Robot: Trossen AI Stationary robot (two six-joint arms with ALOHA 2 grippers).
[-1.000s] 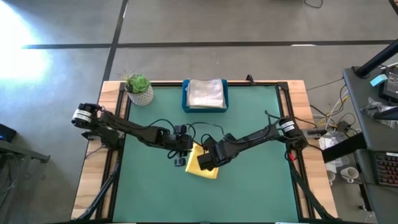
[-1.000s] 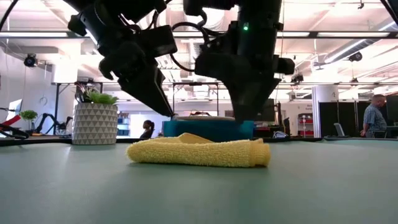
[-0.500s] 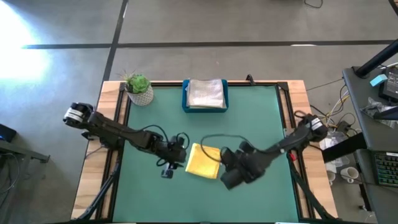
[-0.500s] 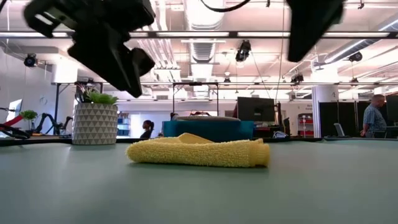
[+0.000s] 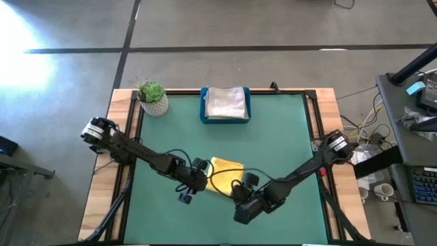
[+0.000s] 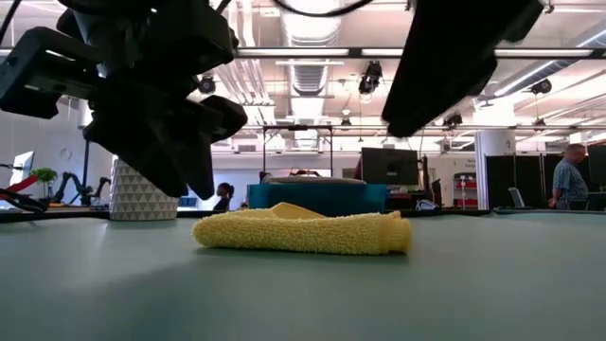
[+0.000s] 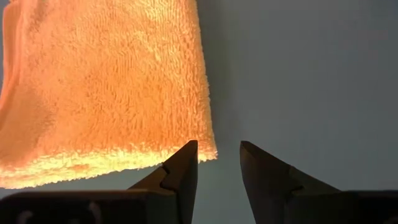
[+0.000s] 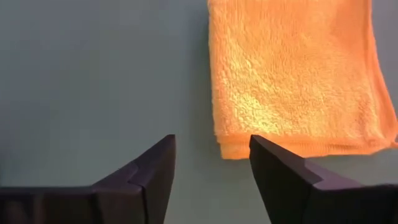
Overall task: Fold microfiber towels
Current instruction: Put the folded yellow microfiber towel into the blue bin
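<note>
A yellow microfiber towel (image 5: 225, 171) lies folded on the green table, flat on its underside (image 6: 303, 233). My left gripper (image 5: 186, 194) hovers open at the towel's left near side. In its wrist view the fingers (image 7: 217, 155) stand just off one corner of the towel (image 7: 106, 87) without touching it. My right gripper (image 5: 240, 206) hovers open at the towel's near right side, and its fingers (image 8: 211, 152) stand above bare table beside another corner of the towel (image 8: 292, 81). A folded light grey towel (image 5: 226, 101) lies in the blue tray (image 5: 203, 109).
The blue tray stands at the table's far edge, with a potted plant (image 5: 151, 97) at the far left corner. In the low view a person (image 6: 571, 176) stands far off in the room at the right. Bare green table lies to the left, right and near side of the towel.
Both grippers have drawn back from over the yellow towel toward the table's near edge. The left has gone a little left and down. The right swung out to the right, then came back in front of the towel. The towel has stayed folded in place.
</note>
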